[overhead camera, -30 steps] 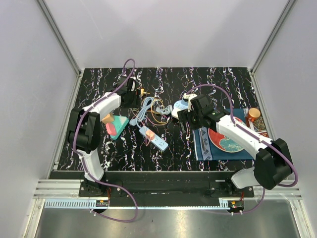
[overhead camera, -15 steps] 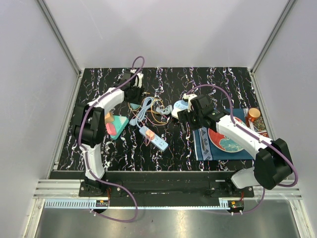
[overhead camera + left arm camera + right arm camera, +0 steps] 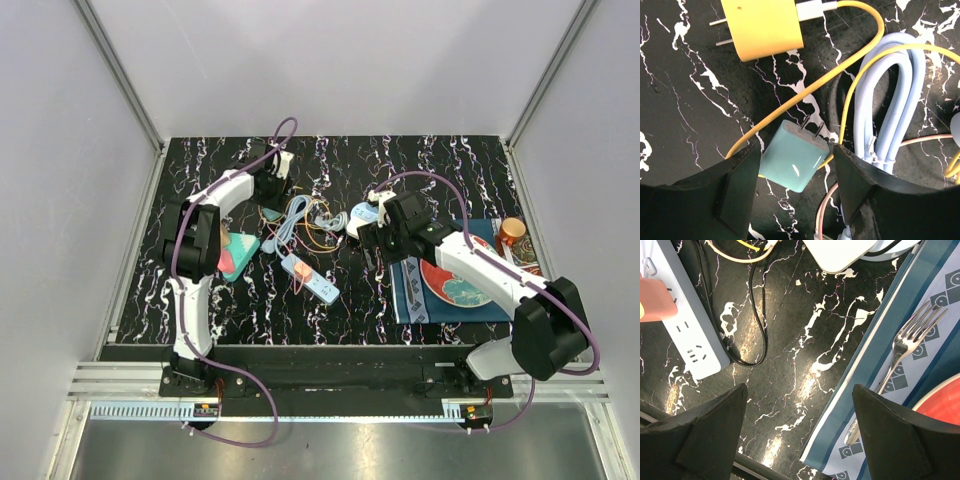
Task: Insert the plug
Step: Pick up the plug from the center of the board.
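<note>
A teal plug [image 3: 792, 161] lies on the black marbled table with its two prongs pointing up and right. My left gripper [image 3: 796, 167] stands open around it: the left finger [image 3: 735, 195] is at the plug's corner and the right finger [image 3: 862, 192] stands a little apart. A yellow plug [image 3: 762, 27] with a yellow cable lies just beyond. The white power strip [image 3: 311, 279] lies mid-table with a pink plug [image 3: 655, 297] in it. My right gripper [image 3: 800, 405] hangs open over bare table beside the strip [image 3: 687, 332].
A coiled light-blue cable [image 3: 900, 100] and a pink cable [image 3: 840, 200] lie right of the teal plug. A blue placemat [image 3: 920, 315] carries a fork [image 3: 902, 352] and a red plate [image 3: 462, 283]. A copper can [image 3: 513, 230] and a teal wedge [image 3: 237, 253] are nearby.
My left arm has swung its elbow toward the right and turned its wrist over the cable pile. The left jaws narrowed slightly. The right arm has not moved.
</note>
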{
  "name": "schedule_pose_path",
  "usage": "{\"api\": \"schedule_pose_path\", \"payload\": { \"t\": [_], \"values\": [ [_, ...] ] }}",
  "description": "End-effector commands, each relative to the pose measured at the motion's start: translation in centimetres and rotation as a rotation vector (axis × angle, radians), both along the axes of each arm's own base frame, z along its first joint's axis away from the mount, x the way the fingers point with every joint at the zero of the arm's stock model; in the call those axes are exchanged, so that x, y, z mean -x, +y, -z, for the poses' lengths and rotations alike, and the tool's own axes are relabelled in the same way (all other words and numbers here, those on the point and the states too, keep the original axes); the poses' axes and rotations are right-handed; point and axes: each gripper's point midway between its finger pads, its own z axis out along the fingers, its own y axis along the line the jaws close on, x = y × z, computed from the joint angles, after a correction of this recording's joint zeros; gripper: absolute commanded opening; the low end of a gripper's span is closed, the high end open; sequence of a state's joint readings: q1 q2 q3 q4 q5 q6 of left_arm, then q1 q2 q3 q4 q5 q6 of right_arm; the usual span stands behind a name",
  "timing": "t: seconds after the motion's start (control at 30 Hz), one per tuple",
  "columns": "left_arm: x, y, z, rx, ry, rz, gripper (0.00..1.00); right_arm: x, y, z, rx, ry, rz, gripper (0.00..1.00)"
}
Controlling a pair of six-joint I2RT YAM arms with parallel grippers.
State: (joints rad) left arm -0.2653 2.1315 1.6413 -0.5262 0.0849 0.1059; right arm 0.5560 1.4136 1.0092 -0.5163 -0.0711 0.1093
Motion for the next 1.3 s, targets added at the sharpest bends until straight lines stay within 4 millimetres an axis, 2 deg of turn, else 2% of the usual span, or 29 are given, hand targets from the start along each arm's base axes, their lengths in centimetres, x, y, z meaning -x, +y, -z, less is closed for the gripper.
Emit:
{"api": "schedule_pose_path", "payload": {
  "t": [0.0, 0.23, 0.43, 0.77, 0.97, 1.0, 1.03, 1.07, 1.1, 1.17, 1.2, 1.27],
  "values": [
    [-1.4, -0.1, -1.1, 0.015, -0.022, 0.028, 0.63, -0.6, 0.3, 0.0, -0.012, -0.015, -0.009, 0.9],
    [-1.2, 0.6, -1.0, 0.021, 0.004, 0.016, 0.6, -0.5, 0.4, 0.3, -0.012, -0.003, -0.015, 0.9],
    [-0.8, 0.9, 0.1, 0.004, 0.038, 0.011, 0.61, -0.5, 0.6, 0.2, -0.02, -0.004, -0.02, 0.9],
    [-1.6, -0.2, -1.4, 0.065, 0.016, 0.009, 0.52, -0.3, 0.7, 0.1, -0.03, -0.001, -0.024, 0.9],
    [-1.5, -1.0, -4.9, 0.139, -0.026, -0.036, 0.4, -0.2, 0.7, -0.7, -0.045, -0.016, -0.023, 0.9],
    [-1.4, -1.0, -6.3, 0.154, -0.045, -0.046, 0.39, -0.2, 0.7, -0.9, -0.052, -0.02, -0.021, 0.9],
    [-1.4, -1.1, -6.9, 0.165, -0.053, -0.054, 0.38, -0.2, 0.8, -1.0, -0.057, -0.023, -0.022, 0.9],
    [-1.0, -1.3, -7.3, 0.196, -0.045, -0.092, 0.34, 0.0, 0.8, -1.1, -0.06, -0.02, -0.024, 0.9],
    [-1.0, -1.6, -9.0, 0.228, -0.078, -0.101, 0.33, -0.1, 0.9, -1.3, -0.07, -0.026, -0.019, 0.9],
    [-0.3, -1.8, -9.8, 0.281, -0.076, -0.155, 0.29, 0.1, 1.1, -1.5, -0.088, -0.028, -0.019, 0.9],
    [-0.3, -2.0, -11.8, 0.316, -0.121, -0.171, 0.26, 0.1, 1.3, -1.9, -0.107, -0.037, -0.013, 0.9],
    [0.4, -2.2, -12.4, 0.383, -0.112, -0.251, 0.23, 0.2, 1.6, -2.4, -0.136, -0.049, -0.018, 0.9]
  ]
}}
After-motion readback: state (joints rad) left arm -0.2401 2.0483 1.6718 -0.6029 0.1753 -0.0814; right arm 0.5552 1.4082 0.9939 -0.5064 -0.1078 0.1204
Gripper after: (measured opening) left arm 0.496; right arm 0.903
